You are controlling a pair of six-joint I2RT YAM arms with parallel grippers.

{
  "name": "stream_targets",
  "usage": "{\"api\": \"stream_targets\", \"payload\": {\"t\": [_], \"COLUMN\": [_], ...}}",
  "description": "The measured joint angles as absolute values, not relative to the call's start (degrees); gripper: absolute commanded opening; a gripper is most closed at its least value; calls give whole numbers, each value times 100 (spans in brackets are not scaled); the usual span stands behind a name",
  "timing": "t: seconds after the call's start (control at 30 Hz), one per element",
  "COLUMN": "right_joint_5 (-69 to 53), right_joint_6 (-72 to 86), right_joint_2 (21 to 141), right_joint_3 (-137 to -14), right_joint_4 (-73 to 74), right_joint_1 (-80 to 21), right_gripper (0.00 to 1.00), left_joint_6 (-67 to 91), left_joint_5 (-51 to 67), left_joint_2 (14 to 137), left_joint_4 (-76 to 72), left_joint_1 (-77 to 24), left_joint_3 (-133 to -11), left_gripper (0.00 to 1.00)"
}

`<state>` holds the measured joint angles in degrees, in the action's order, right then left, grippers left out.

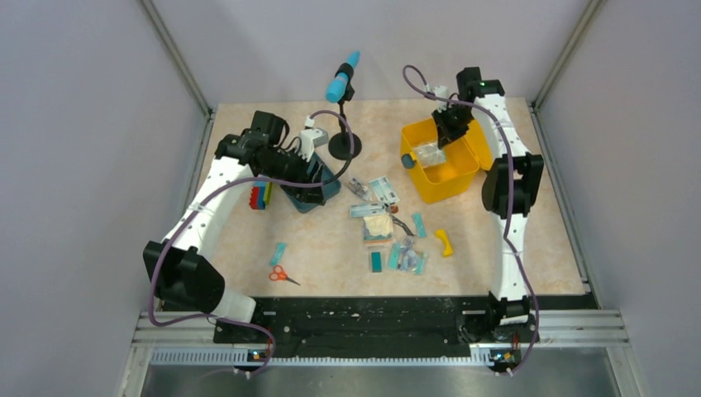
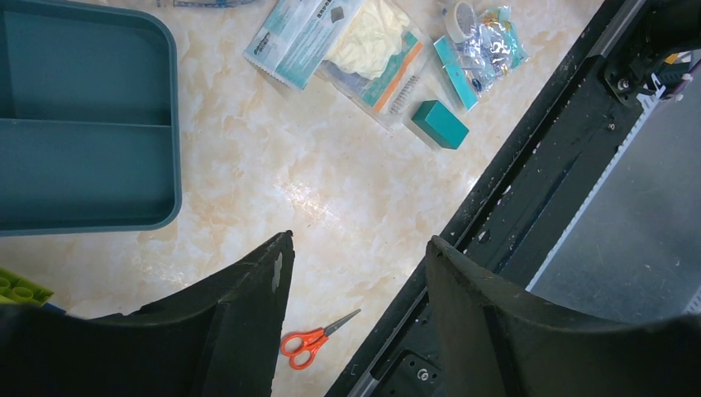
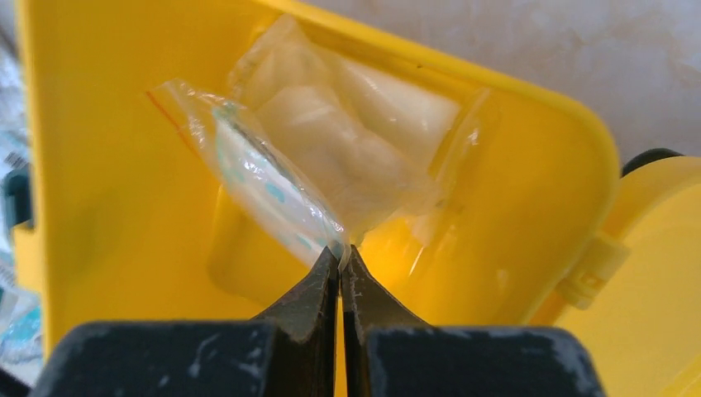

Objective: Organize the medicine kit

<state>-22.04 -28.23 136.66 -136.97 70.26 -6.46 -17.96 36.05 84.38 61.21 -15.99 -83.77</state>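
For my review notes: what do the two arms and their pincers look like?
The left arm and right arm have white links, bulky black joint housings, and a purple cable running along each. The left pincer has broad black fingers tapering to points; the right pincer has black wedges flecked with white scuffs.

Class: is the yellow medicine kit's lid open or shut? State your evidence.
Open. The medicine kit has its lid swung back beside it, its inside exposed; the right tool pinches a clear packet inside.
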Motion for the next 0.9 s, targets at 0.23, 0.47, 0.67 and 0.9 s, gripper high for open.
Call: {"api": "stream_targets", "payload": {"t": [0.23, 0.47, 0.67, 0.9], "right_joint_5": [-1647, -1253, -1015, -827], "right_joint_6": [-2327, -1922, -1712, -1673], "right_joint_2": [14011, 14042, 13882, 12844], "right_joint_3": [-13694, -13694, -13572, -13017], "right_joint_4": [6525, 6149, 6045, 5992], "right_joint_1": [-670, -825, -1055, -1144], "right_gripper": [5, 34, 89, 90], "left_joint_6": [-1796, -1793, -1796, -1811], "left_joint_5": [3559, 3221, 2945, 2751], "left_joint_2": [8438, 8438, 8436, 8412], "left_joint_4": [6121, 6097, 6005, 5942], "left_joint_1": [-1599, -1599, -1599, -1599], "left_joint_3": [-8377, -8357, -8119, -7795], "left_gripper": [63, 61, 61, 61]}}
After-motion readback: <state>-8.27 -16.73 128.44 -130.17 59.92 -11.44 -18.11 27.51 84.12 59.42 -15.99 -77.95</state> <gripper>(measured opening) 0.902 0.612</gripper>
